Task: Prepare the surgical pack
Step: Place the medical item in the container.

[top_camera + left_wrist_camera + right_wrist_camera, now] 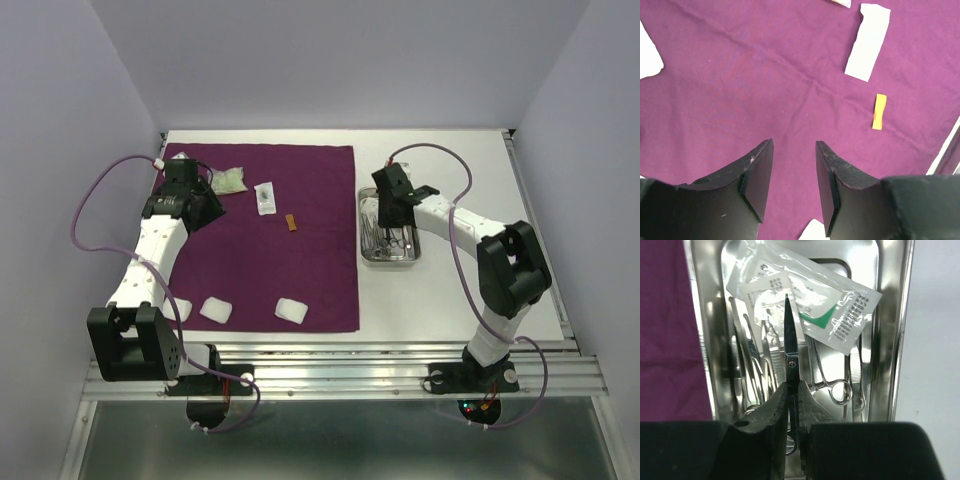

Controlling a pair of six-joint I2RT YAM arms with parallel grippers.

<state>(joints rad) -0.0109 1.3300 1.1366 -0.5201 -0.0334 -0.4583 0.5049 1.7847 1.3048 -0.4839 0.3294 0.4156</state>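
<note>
Pinching scissors over the full tray below it, the right hand is seemingly working early on; the half-open, empty left hand is hanging above the unfolded drape.

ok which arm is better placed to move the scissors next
Right: the right tool is shut on the scissors over the tray; the left tool hangs open above the cloth.

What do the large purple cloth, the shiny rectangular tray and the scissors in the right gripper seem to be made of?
The purple cloth: apparently woven fabric, matte, softly creased. The rectangular tray: probably stainless steel, polished, with mirror-like reflections. The scissors: likely the same steel, by bright glints on the blades.
</note>
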